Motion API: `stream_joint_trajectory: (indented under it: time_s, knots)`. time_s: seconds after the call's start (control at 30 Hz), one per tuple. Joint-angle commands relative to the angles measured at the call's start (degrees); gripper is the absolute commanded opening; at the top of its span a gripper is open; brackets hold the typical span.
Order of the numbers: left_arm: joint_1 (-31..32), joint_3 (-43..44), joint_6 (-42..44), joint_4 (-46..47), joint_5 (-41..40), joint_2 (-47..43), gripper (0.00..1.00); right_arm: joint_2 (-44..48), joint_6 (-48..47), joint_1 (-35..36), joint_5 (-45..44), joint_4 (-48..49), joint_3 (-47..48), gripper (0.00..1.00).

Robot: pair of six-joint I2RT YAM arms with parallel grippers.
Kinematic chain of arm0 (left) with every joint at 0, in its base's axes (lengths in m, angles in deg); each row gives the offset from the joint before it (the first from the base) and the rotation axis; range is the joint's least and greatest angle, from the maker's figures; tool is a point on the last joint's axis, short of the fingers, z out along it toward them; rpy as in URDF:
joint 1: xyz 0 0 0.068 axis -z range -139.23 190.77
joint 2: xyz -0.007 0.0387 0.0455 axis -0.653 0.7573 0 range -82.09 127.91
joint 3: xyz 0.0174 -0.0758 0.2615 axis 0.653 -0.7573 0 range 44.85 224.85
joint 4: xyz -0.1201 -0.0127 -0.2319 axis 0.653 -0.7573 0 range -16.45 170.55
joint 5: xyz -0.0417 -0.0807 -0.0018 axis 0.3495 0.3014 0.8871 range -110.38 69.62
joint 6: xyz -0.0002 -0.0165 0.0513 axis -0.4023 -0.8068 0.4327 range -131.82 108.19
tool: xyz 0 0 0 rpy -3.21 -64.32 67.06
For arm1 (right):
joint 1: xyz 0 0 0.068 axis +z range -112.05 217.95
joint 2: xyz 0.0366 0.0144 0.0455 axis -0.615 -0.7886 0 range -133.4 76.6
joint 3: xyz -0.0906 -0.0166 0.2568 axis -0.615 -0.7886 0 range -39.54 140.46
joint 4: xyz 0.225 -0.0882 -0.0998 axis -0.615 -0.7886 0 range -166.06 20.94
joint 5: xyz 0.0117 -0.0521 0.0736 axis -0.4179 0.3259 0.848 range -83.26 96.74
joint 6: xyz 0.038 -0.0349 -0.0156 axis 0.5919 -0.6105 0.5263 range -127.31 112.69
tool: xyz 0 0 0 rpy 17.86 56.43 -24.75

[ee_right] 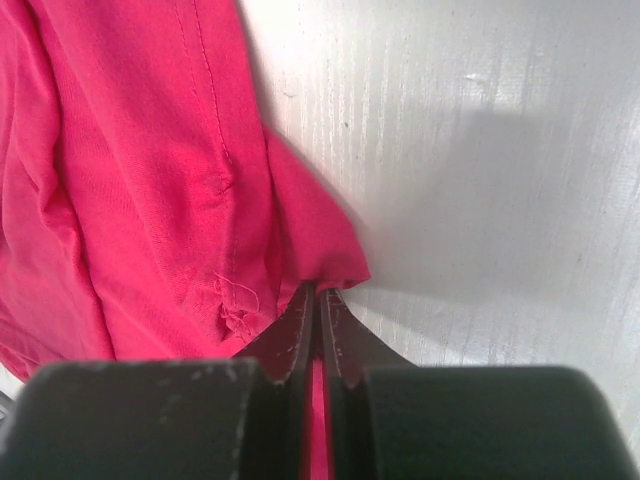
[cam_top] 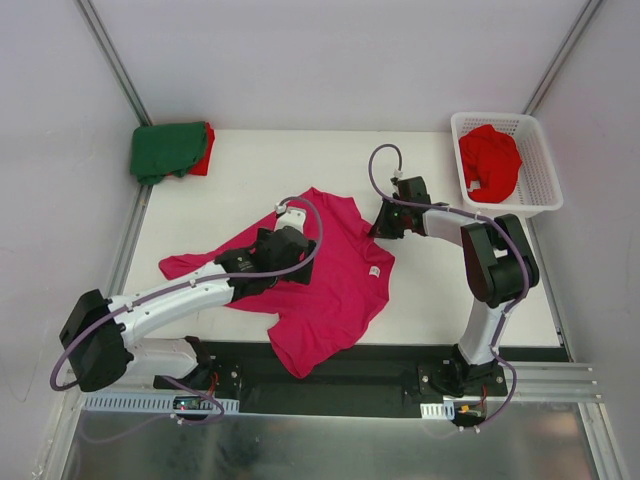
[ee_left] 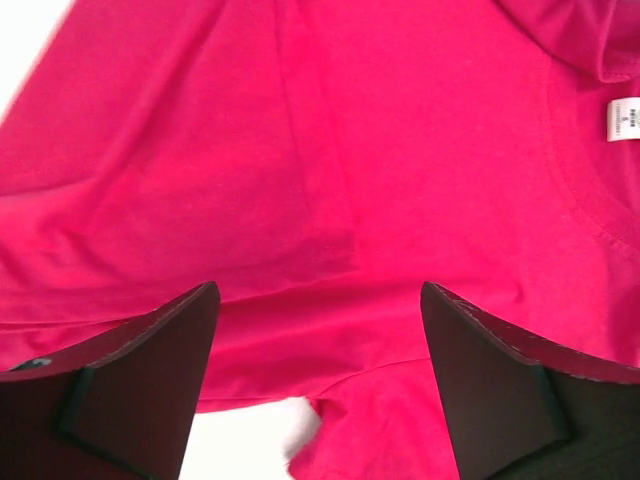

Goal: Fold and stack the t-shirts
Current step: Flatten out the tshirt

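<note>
Top external view shows the table (cam_top: 430, 290) with a magenta t-shirt (cam_top: 335, 285) spread crookedly across its middle, a sleeve draped over the near edge. A folded green t-shirt (cam_top: 165, 150) is stacked on a red one (cam_top: 205, 150) at the far left corner. Another red t-shirt (cam_top: 488, 162) is heaped in the white basket (cam_top: 541, 195) at far right.

The left gripper (ee_left: 318, 292) is held wide open above the magenta cloth, and nothing is gripped by it. The right gripper (ee_right: 318, 295) is clamped shut on a small tip of that shirt's edge, beside bare tabletop.

Only a sliver of cloth is pinched, so it could be lost if a pull is made sharply. The shirt could also be dragged further off the near edge, or wrinkles could be locked into the fold if it is not flattened first. The neck label (ee_left: 622, 118) faces up.
</note>
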Motion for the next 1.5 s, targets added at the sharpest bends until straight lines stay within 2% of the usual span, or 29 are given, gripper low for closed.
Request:
stream_joint_trajectory:
  time_s: [0.0,0.5,0.8,1.47]
  knots:
    - [1.21,-1.79,-3.79,4.75,1.00,1.72,0.78,2.96,-0.95,0.13,-0.07,-1.03,-0.39,0.01]
    - [1.74,-8.29,-7.40,9.59,-0.93,7.43,0.69,3.48,-1.30,0.22,-0.16,-1.03,-1.09,0.01]
    - [1.83,-8.47,-7.57,11.88,-0.67,9.98,0.67,3.57,-1.56,0.22,-0.25,-1.11,-1.44,0.01]
    - [1.74,-6.54,-5.20,13.72,-6.20,14.99,0.63,3.40,-2.18,0.22,-0.25,-1.47,-1.70,0.01]
